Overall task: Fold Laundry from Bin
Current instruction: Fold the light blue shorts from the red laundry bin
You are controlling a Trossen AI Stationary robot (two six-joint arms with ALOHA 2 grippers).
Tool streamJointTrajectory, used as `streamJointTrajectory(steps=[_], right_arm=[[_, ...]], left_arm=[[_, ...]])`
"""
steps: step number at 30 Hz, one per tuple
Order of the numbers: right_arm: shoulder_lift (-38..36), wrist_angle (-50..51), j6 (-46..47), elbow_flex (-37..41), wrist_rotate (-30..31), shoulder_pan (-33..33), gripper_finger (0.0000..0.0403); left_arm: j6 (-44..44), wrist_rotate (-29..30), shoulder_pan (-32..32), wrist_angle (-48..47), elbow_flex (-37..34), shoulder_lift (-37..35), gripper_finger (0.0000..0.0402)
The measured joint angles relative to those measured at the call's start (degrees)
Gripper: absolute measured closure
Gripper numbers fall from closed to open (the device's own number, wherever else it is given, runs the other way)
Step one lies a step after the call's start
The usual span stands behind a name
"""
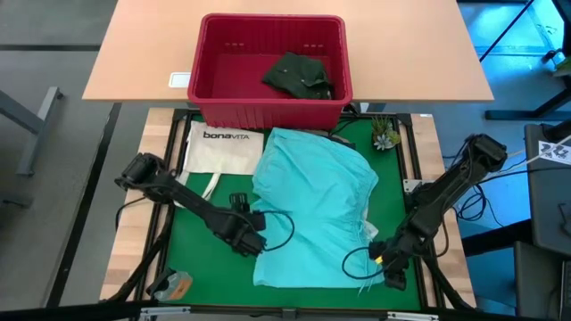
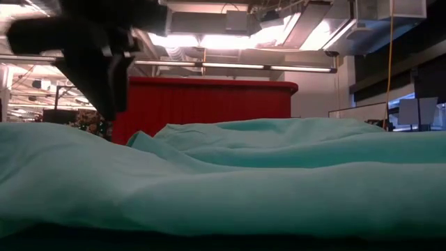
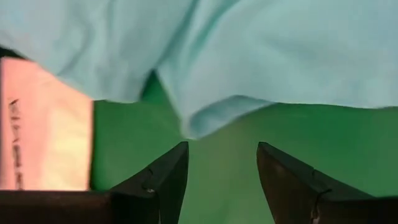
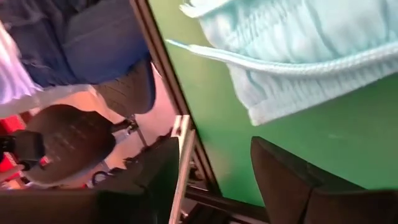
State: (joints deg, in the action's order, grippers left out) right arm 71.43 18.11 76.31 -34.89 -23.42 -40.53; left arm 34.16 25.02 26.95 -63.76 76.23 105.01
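A light turquoise garment (image 1: 312,218) lies spread on the green mat (image 1: 214,267); in the low view its folds (image 2: 230,174) fill the foreground. A dark green garment (image 1: 299,76) lies inside the red bin (image 1: 214,62) at the far edge. My left gripper (image 1: 256,241) hovers open beside the turquoise garment's left edge (image 3: 211,118), over bare mat (image 3: 224,180). My right gripper (image 1: 390,272) stands open at the garment's near right corner, next to its gathered waistband and drawstring (image 4: 292,62). Neither has anything between its fingers.
A white "bonaVITA" tote bag (image 1: 219,147) lies on the mat's far left. A small potted plant (image 1: 385,134) stands at the far right corner. A small orange and grey object (image 1: 174,285) sits at the near left. A black frame rail (image 4: 161,81) borders the mat.
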Motion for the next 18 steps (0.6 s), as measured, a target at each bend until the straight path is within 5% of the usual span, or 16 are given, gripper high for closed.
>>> streamJointTrajectory(steps=[8, 18], right_arm=[[-6.50, -1.74, -0.35, 0.00, 11.45, 0.00, 0.0204], [-5.00, -18.70, -15.61, 0.00, 26.97, -7.23, 0.0204]], left_arm=[[8.96, -5.30, 4.58, 13.87, 1.81, -0.02, 0.0217], [10.37, -6.52, 9.39, 39.85, 1.81, 0.70, 0.0217]])
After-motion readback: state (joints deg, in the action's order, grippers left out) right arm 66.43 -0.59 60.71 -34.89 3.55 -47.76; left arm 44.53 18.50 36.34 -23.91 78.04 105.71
